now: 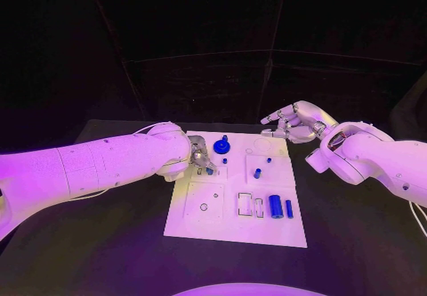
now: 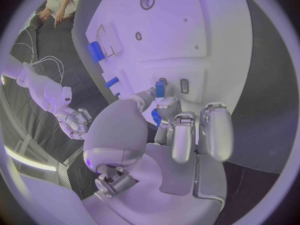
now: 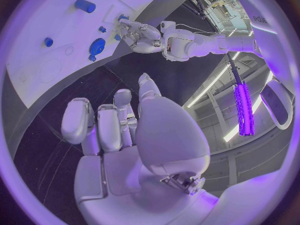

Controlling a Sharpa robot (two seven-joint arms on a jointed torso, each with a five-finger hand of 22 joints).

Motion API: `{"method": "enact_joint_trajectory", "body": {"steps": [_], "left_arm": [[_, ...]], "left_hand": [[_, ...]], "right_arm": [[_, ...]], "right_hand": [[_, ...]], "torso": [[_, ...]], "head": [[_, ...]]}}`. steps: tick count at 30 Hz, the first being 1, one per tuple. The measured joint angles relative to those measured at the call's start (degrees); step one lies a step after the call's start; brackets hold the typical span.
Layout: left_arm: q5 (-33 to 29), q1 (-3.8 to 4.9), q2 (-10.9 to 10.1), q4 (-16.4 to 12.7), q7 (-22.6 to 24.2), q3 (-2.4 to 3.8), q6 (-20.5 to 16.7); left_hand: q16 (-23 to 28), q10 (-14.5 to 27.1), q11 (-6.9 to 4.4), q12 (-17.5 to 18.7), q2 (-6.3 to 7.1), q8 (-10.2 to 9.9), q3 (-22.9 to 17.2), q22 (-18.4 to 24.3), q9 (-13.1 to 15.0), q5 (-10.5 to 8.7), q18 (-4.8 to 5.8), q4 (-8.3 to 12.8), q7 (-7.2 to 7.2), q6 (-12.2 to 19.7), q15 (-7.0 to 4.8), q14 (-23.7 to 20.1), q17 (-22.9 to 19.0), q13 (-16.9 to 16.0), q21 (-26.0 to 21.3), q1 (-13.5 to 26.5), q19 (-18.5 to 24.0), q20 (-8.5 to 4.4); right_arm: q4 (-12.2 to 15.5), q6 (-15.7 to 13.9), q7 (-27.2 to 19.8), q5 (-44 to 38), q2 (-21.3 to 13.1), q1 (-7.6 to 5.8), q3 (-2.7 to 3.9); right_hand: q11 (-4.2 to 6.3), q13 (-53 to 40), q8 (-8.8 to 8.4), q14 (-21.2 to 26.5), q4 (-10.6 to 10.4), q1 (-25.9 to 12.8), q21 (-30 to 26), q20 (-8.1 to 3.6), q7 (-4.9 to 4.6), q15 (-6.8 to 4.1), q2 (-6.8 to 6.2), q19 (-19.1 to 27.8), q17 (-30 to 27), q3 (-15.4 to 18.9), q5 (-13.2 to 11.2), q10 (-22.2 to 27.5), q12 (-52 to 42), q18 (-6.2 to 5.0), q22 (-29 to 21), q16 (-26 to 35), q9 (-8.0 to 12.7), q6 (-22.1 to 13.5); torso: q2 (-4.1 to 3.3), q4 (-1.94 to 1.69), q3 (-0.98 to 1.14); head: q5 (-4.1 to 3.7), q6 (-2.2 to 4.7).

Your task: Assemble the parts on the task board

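Blue part point(image 2: 160, 89) sits pinched in the left hand point(image 1: 197, 158) fingertips, low over the white task board point(image 1: 200, 216). The right hand point(image 1: 289, 123) floats beyond the board's far corner, fingers curled, holding nothing.

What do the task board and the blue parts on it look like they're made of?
Task board: looks like matte white plastic, flat, with cut recesses and no glare. Blue cylinder and blue disc: smooth, evenly coloured, probably moulded or printed plastic, though anodised metal can't be ruled out.
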State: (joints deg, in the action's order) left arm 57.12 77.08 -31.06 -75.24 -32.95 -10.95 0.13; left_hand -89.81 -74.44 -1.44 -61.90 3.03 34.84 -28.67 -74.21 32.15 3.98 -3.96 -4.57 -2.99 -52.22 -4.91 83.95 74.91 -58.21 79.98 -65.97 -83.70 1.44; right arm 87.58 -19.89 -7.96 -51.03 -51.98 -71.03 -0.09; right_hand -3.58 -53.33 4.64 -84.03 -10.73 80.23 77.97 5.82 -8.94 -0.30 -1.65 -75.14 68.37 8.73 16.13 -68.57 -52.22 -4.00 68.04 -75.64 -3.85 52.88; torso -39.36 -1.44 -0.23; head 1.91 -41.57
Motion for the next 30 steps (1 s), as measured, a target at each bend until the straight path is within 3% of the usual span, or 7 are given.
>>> {"method": "enact_joint_trajectory", "body": {"steps": [30], "left_arm": [[2.64, -0.39, -0.84, -1.38, -0.77, 0.15, 0.64]], "left_hand": [[0.0, 0.02, 0.02, 0.0, 0.08, 0.46, -1.16, -0.26, 0.29, -0.49, 0.0, -0.4, -0.12, 0.11, 0.0, 0.0, 0.0, -0.07, 0.0, 0.32, 0.0, 0.0]], "right_arm": [[-0.36, 0.36, -0.07, 0.0, 0.21, 0.01, -0.01]], "right_hand": [[0.0, -0.01, 0.0, 0.0, 0.0, 0.0, -0.21, 0.0, 0.0, 0.0, 0.0, 0.0, 0.01, 0.0, -0.28, 0.0, -0.01, 0.0, -0.04, -0.01, 0.0, 0.0]], "torso": [[-0.02, 0.02, -0.02]], "head": [[-0.06, -0.27]]}}
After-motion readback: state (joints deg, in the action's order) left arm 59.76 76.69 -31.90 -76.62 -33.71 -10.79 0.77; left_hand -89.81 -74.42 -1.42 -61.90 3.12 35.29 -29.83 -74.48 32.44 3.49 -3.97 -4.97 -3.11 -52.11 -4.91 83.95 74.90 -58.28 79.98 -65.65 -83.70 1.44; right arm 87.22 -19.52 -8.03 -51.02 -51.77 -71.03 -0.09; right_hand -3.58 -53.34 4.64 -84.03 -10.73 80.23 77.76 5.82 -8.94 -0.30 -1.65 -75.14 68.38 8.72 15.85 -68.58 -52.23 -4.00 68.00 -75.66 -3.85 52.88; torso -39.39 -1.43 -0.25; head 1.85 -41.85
